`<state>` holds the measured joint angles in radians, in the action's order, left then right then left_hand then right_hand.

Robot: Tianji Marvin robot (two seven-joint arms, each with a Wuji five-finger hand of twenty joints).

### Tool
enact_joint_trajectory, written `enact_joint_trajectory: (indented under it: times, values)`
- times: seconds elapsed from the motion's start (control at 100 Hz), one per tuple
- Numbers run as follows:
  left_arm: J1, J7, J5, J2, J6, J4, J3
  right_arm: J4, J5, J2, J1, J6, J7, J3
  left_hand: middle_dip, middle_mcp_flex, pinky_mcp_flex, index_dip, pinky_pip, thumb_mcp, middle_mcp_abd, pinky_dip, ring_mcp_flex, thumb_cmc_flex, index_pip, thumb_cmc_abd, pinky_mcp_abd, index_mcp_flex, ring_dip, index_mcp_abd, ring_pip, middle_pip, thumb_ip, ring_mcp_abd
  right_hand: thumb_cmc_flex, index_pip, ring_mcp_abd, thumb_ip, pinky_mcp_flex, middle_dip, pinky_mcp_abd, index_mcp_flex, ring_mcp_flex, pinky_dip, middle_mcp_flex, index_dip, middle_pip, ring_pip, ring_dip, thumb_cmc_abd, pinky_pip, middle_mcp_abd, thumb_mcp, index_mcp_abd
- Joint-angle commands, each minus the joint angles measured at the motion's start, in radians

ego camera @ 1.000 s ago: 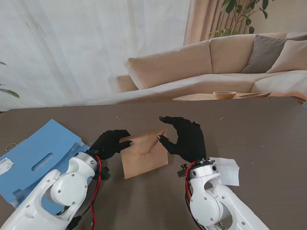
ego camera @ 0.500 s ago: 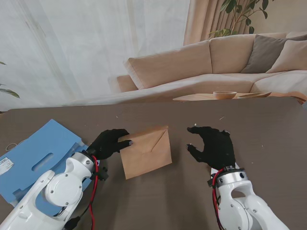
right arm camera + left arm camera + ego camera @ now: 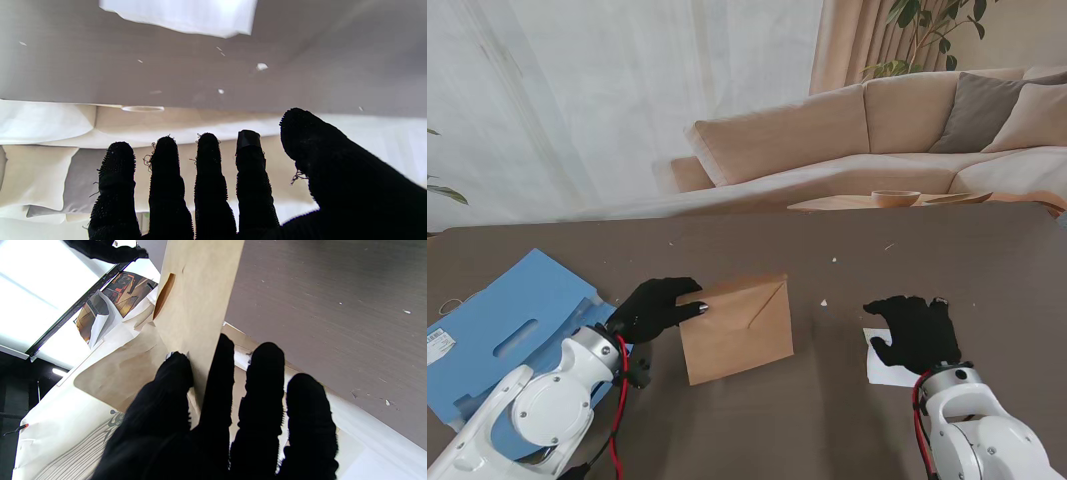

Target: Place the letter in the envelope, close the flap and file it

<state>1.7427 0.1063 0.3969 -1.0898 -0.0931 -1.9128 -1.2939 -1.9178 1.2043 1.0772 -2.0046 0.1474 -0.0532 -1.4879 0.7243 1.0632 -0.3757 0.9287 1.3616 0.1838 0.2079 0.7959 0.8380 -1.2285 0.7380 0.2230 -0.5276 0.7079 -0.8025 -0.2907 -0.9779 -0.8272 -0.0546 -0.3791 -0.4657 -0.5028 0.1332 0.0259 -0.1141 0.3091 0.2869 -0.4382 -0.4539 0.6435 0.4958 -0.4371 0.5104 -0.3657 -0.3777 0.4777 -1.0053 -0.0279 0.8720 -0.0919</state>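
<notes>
Pinching the envelope (image 3: 735, 328) by its left edge, left hand (image 3: 655, 309), thumb on top, fingers (image 3: 218, 380) beneath, lifted off the worktop (image 3: 847, 410). Hovering spread over the letter (image 3: 882, 365) at right, right hand (image 3: 917, 333), gripping nothing. Lying left, blue folder (image 3: 507, 325). Scattered between, white specks (image 3: 824, 302).

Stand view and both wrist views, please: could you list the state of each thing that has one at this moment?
Envelope: flap down, held at its left edge.
Letter: outside the envelope, flat on the table, partly under the right hand.
Folder: flat on the table, left of the envelope.
Left hand: shut on the envelope.
Right hand: open, over the letter.
</notes>
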Motion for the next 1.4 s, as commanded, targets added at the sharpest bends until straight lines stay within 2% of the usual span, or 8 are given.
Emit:
enact_joint_trajectory:
  times: [0.0,0.29,0.45,0.75,1.01,1.05,1.12,1.39]
  values:
    - [0.016,0.018,0.001,-0.002,-0.009,-0.016,-0.001,0.026,0.013,-0.008,-0.004,0.011,0.036,-0.005,0.005,-0.029,0.006,0.02,0.006,0.022,-0.042,0.033,-0.011,-0.063,0.05,-0.059,0.006,-0.053,-0.031,0.028,0.001,-0.028,0.017,-0.005,-0.015,0.014,-0.03,0.023,0.027,-0.011,-0.022,0.052,0.047,-0.017,-0.054,0.019,-0.015,0.014,0.023,0.011,0.031,0.014,0.017,-0.018]
    - [0.025,0.028,0.004,0.001,-0.02,-0.024,0.0,0.093,0.079,-0.024,0.023,0.026,0.139,-0.005,0.005,-0.027,0.005,0.022,0.005,0.021,-0.038,0.036,-0.007,-0.062,0.049,-0.057,0.006,-0.048,-0.034,0.035,0.001,-0.027,0.017,-0.006,0.055,0.136,-0.061,-0.048,0.098,-0.04,-0.06,0.266,0.189,-0.041,-0.295,0.066,-0.037,0.072,0.067,0.05,0.119,0.013,-0.05,0.05]
    - [0.025,0.029,0.01,0.001,-0.018,-0.024,0.003,0.135,0.051,-0.028,0.049,0.014,0.171,0.001,0.005,-0.027,0.005,0.022,0.004,0.021,-0.037,0.037,-0.008,-0.063,0.046,-0.059,0.006,-0.05,-0.035,0.034,0.001,-0.026,0.017,-0.004,0.106,0.152,-0.064,-0.064,0.104,-0.043,-0.061,0.26,0.192,-0.045,-0.294,0.071,-0.032,0.081,0.076,0.062,0.133,0.018,-0.099,0.067]
    - [0.025,0.035,0.015,0.003,-0.011,-0.025,0.006,0.224,-0.034,-0.028,0.095,0.001,0.129,0.027,0.006,-0.029,0.003,0.025,0.006,0.021,-0.037,0.041,-0.006,-0.063,0.045,-0.059,0.009,-0.05,-0.038,0.035,-0.001,-0.026,0.017,-0.003,0.048,0.041,-0.05,-0.076,0.067,-0.028,-0.045,0.091,0.102,-0.032,-0.126,0.008,0.009,0.036,0.06,0.116,0.112,0.034,-0.035,-0.041]
    - [0.029,0.031,0.015,0.002,-0.013,-0.027,0.005,0.317,-0.056,-0.021,0.134,-0.013,-0.029,0.055,0.006,-0.028,0.001,0.026,0.006,0.02,-0.036,0.043,-0.005,-0.062,0.044,-0.059,0.007,-0.05,-0.039,0.036,-0.003,-0.027,0.017,-0.004,-0.041,-0.178,-0.037,-0.094,0.009,0.005,-0.029,-0.136,-0.013,-0.024,0.046,-0.092,0.066,-0.042,0.023,0.178,0.047,0.042,0.107,-0.196]
    - [0.029,0.03,0.014,0.002,-0.012,-0.027,0.005,0.335,-0.063,-0.018,0.142,-0.014,-0.061,0.06,0.006,-0.027,0.0,0.026,0.007,0.02,-0.036,0.043,-0.004,-0.062,0.044,-0.058,0.007,-0.049,-0.039,0.036,-0.003,-0.027,0.017,-0.004,-0.096,-0.321,-0.036,-0.181,-0.004,0.016,-0.025,-0.197,-0.04,-0.034,0.092,0.01,0.071,-0.059,0.018,0.218,0.025,0.041,0.105,-0.24]
    - [0.03,0.03,0.012,0.002,-0.009,-0.029,0.005,0.363,-0.081,-0.013,0.154,-0.017,-0.112,0.068,0.006,-0.027,0.0,0.026,0.007,0.02,-0.035,0.044,-0.004,-0.063,0.043,-0.059,0.007,-0.049,-0.039,0.037,-0.003,-0.027,0.017,-0.004,-0.155,-0.477,-0.036,-0.202,-0.024,0.022,-0.02,-0.325,-0.088,-0.035,0.163,0.09,0.086,-0.083,0.011,0.203,0.001,0.042,0.1,-0.3]
    - [0.032,0.032,0.01,0.002,-0.008,-0.033,0.003,0.353,-0.116,-0.004,0.143,-0.03,-0.149,0.056,0.005,-0.028,0.0,0.025,0.006,0.02,-0.033,0.045,-0.004,-0.063,0.041,-0.059,0.008,-0.049,-0.039,0.037,-0.004,-0.027,0.018,-0.004,-0.165,-0.534,-0.033,-0.177,-0.045,0.027,-0.012,-0.38,-0.139,-0.042,0.229,0.002,0.089,-0.103,0.006,0.149,-0.029,0.063,0.122,-0.268]
